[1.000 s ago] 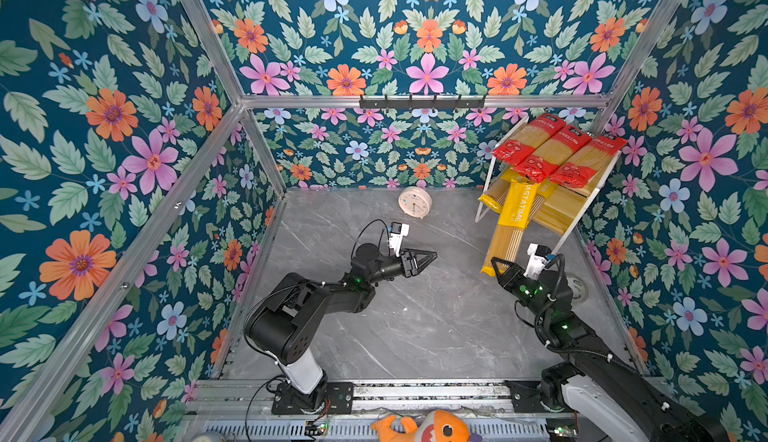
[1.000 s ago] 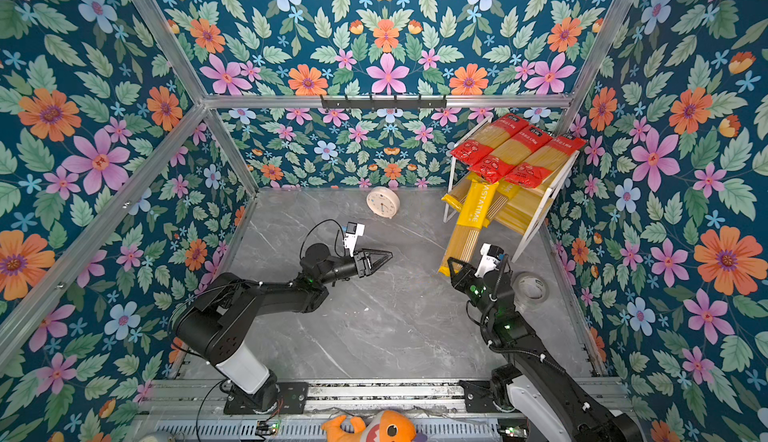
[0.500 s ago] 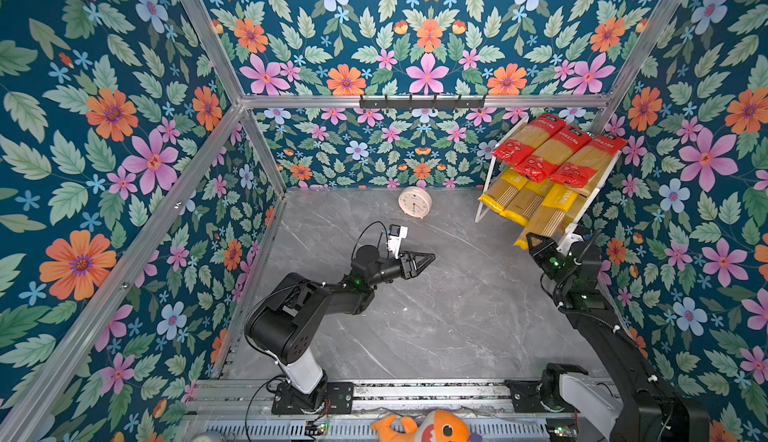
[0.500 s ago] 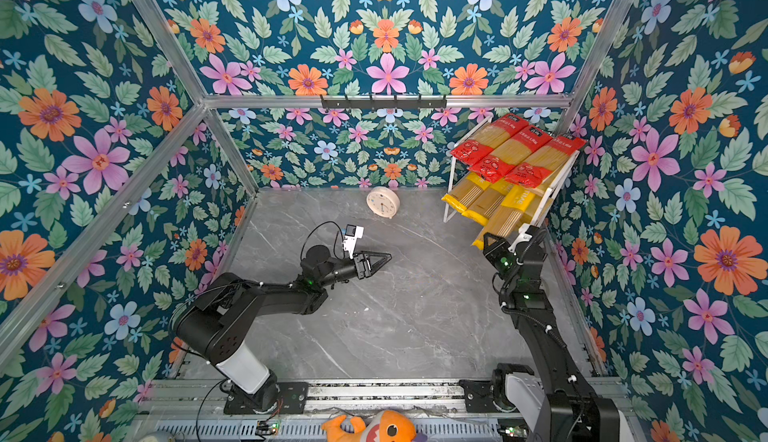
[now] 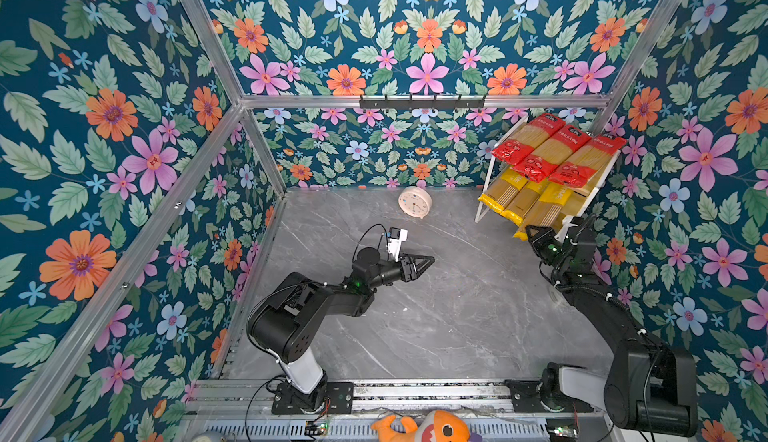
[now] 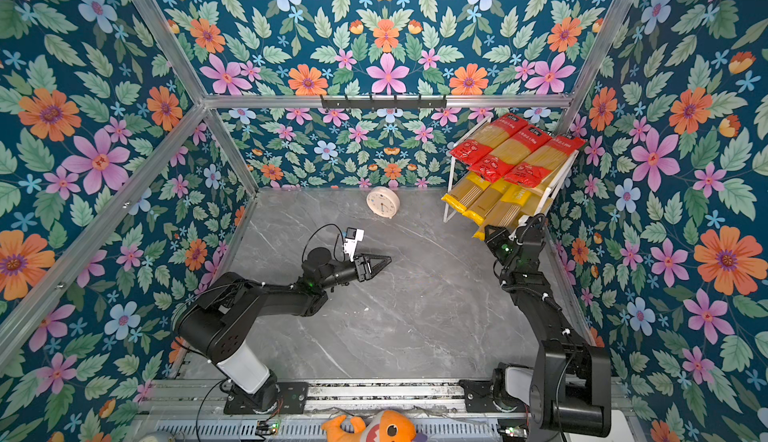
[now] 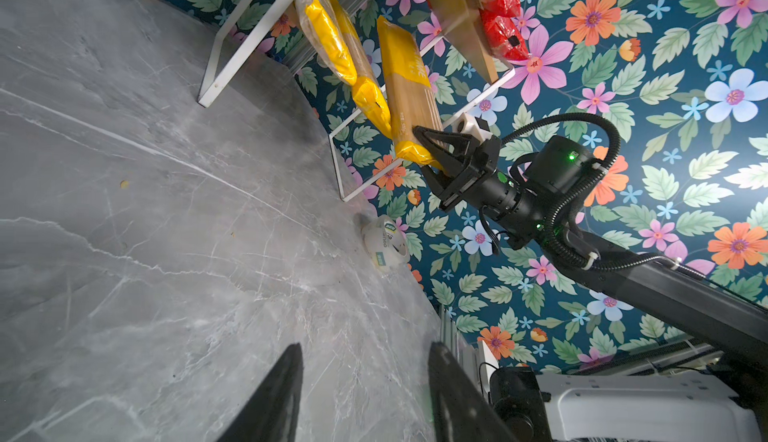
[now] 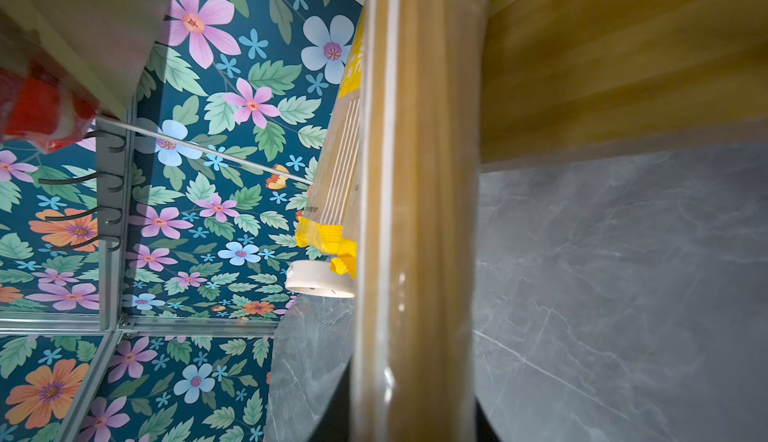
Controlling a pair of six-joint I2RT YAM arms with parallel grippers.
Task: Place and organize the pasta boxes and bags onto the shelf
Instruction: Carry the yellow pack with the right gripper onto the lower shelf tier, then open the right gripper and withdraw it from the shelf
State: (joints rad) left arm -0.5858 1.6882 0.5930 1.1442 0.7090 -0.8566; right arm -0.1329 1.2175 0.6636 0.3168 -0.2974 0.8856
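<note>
The two-tier shelf of light wooden boards in a thin white metal frame [image 5: 485,192] stands at the 2 o'clock corner of the grey marble-patterned desk [image 5: 436,319]. Three red spaghetti packets with clear middles [image 5: 557,151] lie side by side on its upper board. Two yellow spaghetti packets [image 5: 503,188] lie on the lower board. A third yellow packet [image 7: 409,87] reaches onto that board on their 3 o'clock side, its near end jutting past the front edge.

The right end effector [image 7: 420,148] is clamped narrowly on that jutting end, by the desk's 3 o'clock edge. The left end effector [image 5: 428,260] hovers over the desk's middle, pointing toward 3 o'clock, with its jaws moderately apart and nothing between them.

A round cream clock [image 5: 414,202] stands at 12 o'clock near the back wall. In the left wrist view a white roll of tape [image 7: 384,242] lies on the desk close to the right arm.
</note>
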